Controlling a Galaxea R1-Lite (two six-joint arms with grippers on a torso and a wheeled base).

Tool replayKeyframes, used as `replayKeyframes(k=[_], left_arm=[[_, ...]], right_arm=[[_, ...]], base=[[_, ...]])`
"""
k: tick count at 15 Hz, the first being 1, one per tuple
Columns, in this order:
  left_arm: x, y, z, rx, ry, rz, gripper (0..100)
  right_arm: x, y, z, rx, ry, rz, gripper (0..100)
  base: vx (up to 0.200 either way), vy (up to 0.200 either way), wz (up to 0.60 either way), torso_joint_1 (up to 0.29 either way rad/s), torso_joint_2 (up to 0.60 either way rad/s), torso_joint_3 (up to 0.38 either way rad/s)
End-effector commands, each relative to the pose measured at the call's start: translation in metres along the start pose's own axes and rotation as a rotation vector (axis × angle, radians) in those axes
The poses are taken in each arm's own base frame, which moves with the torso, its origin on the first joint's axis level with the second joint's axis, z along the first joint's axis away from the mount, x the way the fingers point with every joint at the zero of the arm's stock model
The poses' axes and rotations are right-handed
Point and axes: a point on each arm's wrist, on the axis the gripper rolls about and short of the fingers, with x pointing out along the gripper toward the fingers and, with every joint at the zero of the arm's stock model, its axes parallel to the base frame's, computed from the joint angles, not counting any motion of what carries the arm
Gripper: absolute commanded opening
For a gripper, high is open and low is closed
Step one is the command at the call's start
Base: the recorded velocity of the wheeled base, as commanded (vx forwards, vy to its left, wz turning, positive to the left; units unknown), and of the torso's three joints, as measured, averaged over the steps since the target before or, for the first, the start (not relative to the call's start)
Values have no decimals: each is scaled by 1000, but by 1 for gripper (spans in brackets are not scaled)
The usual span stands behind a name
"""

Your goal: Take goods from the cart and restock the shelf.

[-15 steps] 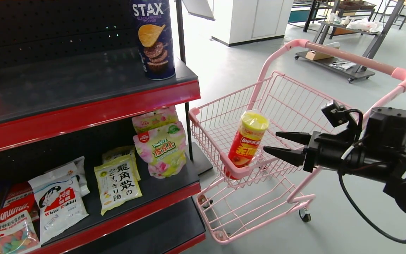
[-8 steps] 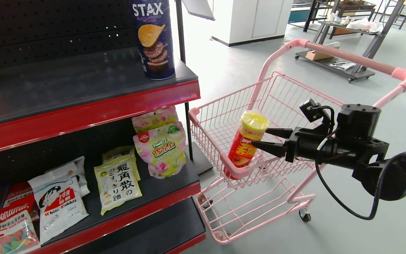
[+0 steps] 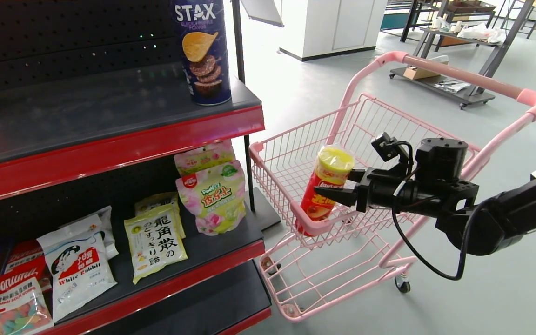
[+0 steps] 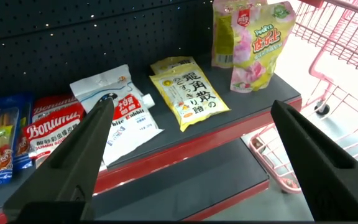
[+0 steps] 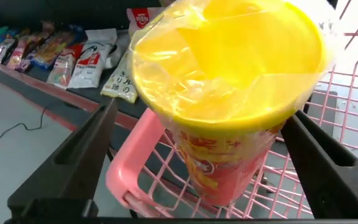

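Two crisp cans, a dark blue can (image 3: 201,51) on the upper shelf (image 3: 86,107) and a yellow-lidded red can (image 3: 326,186) in one pink cart (image 3: 458,77), join two pink-and-green pouches (image 3: 214,197), two yellow bags (image 3: 155,242) and two white bags (image 3: 78,267) on the lower shelf (image 3: 203,246).

Head camera overlooks shelf (image 3: 110,153) and cart (image 3: 458,74); left wrist faces shelf, right wrist closely faces cart.

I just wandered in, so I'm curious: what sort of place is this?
Probably a mock shop in a lab: a snack-stocked shelf, a pink cart holding a chip can, worktables behind.
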Motion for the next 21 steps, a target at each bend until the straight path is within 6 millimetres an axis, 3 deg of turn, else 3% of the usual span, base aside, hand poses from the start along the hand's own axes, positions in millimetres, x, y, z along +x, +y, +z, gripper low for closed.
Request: replayKeyframes(k=[1,7,8,13,15,16,19,21], left_arm=[[0,0,0,4,1,0,100],[0,0,0,7,1,0,100],[0,0,0,7,1,0,100],[0,0,0,7,1,-1,100],[0,0,0,7,1,-1,100],[0,0,0,7,1,0,100],[0,0,0,6,1,0,100],[0,0,0,4,1,0,100]], right_arm=[[10,-9,-7,8,10,1,100],[23,-20,-2,-11,-17,2,100],[23,-20,-3,-7,-14,2,0],[26,-21,5,-27,-36,-24,0],[18,-17,32,-76,-98,-56,0],[4,-5,65,-102,-134,-64,0],[-45,41,132,-127,-194,-142,0],[-67,68,153,-150,-235,-172,0]], base=[[0,0,0,0,0,0],[0,0,0,0,0,0],[0,0,0,0,0,0],[0,0,0,0,0,0],[0,0,0,0,0,0],[0,0,0,0,0,0],[0,0,0,0,0,0],[0,0,0,0,0,0]])
